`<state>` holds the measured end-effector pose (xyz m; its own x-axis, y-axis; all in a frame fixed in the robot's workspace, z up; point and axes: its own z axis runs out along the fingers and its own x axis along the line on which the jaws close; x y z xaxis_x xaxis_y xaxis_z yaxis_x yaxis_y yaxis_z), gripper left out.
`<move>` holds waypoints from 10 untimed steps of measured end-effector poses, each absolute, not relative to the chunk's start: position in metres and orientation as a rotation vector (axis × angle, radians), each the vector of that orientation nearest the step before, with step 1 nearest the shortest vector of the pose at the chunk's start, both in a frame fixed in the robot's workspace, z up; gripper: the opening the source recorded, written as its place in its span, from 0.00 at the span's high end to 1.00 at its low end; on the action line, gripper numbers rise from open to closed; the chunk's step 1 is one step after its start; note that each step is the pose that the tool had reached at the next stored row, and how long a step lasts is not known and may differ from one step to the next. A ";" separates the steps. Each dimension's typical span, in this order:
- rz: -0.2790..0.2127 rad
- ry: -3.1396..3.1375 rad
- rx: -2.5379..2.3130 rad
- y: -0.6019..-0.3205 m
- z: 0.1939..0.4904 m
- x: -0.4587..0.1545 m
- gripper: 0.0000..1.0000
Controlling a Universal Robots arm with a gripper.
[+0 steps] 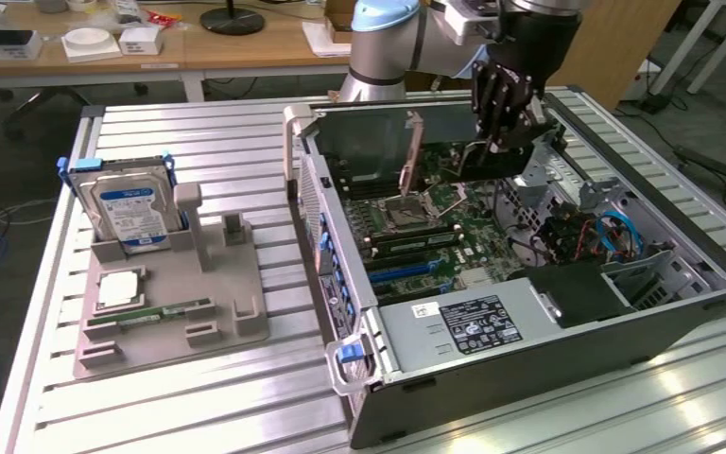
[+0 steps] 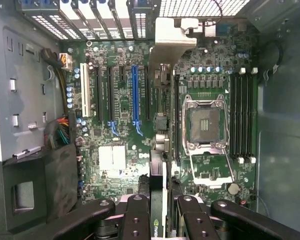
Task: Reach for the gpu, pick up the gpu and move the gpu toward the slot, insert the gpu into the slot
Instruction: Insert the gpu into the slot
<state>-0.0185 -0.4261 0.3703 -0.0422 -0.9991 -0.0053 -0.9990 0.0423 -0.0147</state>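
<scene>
My gripper (image 1: 509, 113) hangs inside the open computer case (image 1: 665, 312), shut on the gpu (image 1: 495, 159), a black card held on edge above the motherboard (image 1: 464, 232). In the wrist view the black fingers (image 2: 137, 210) clamp the gpu (image 2: 159, 170) from both sides. I see the card edge-on, with its silver bracket (image 2: 171, 42) at the far end near the case's rear openings. The card hovers over the row of expansion slots, just beside the long blue slot (image 2: 135, 95). I cannot tell how high the card's edge is above the board.
The CPU socket (image 2: 205, 122) and memory slots (image 2: 242, 115) lie on the card's other side. The power supply (image 1: 464, 326) fills the case's near end. At the exterior view's left a grey holder (image 1: 199, 322) carries a blue-labelled hard drive (image 1: 129, 208) and a memory stick (image 1: 162, 310).
</scene>
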 end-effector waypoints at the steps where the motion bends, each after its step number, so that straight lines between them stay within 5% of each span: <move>1: -0.011 2.258 -2.164 -0.426 0.370 -0.019 0.74; 10: -0.011 2.258 -2.164 -0.426 0.368 -0.024 0.74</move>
